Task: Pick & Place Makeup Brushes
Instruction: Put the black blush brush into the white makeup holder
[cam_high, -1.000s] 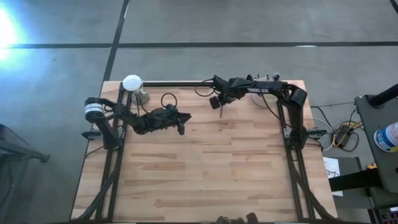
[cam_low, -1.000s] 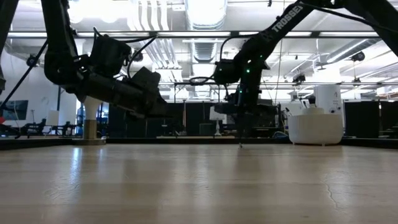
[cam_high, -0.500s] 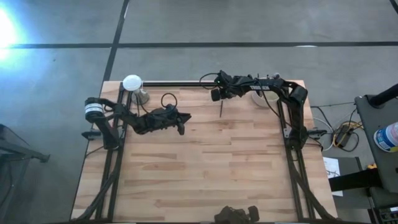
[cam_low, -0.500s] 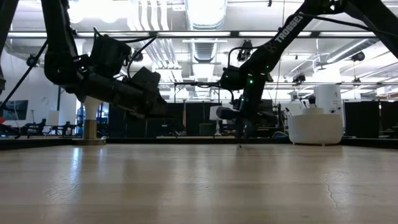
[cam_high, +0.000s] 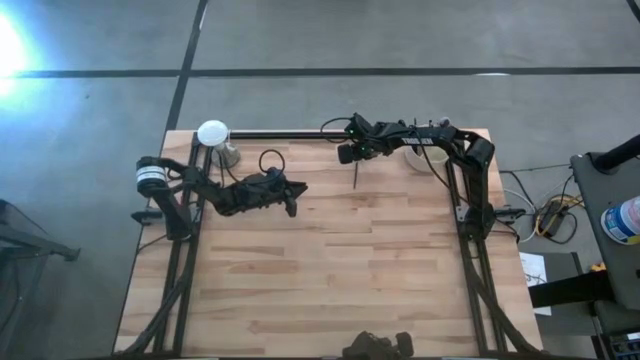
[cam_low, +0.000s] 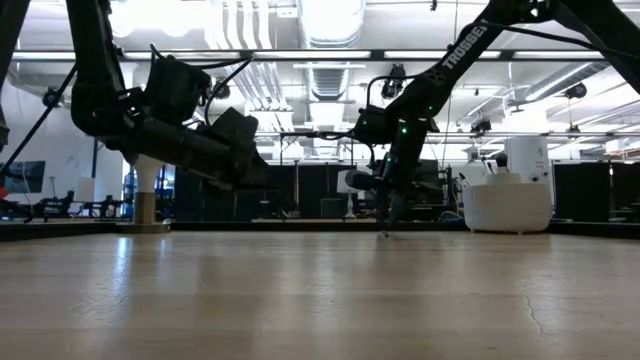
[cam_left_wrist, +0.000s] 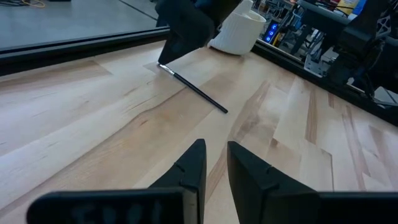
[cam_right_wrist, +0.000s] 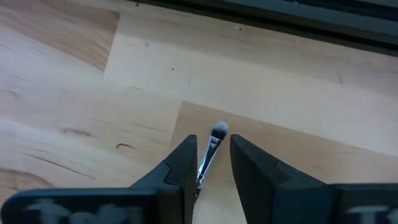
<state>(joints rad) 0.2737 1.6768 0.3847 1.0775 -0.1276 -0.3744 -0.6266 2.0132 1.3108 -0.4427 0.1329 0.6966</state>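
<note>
Looking down past the right gripper (cam_right_wrist: 208, 163), two dark fingers (cam_right_wrist: 180, 165) rise from the near edge with a narrow gap between them. In that gap sits a brush (cam_right_wrist: 210, 154): a silvery ferrule and a small pale, fluffy tip poking out beyond the fingertips, the handle running back between the fingers and out of sight. The tip stands over the table (cam_right_wrist: 74, 106), light wood planks with a darker plank off to one side. Whether the fingers actually pinch the handle is hard to tell. Along the far edge of the boards runs a dark rail (cam_right_wrist: 298, 18).
</note>
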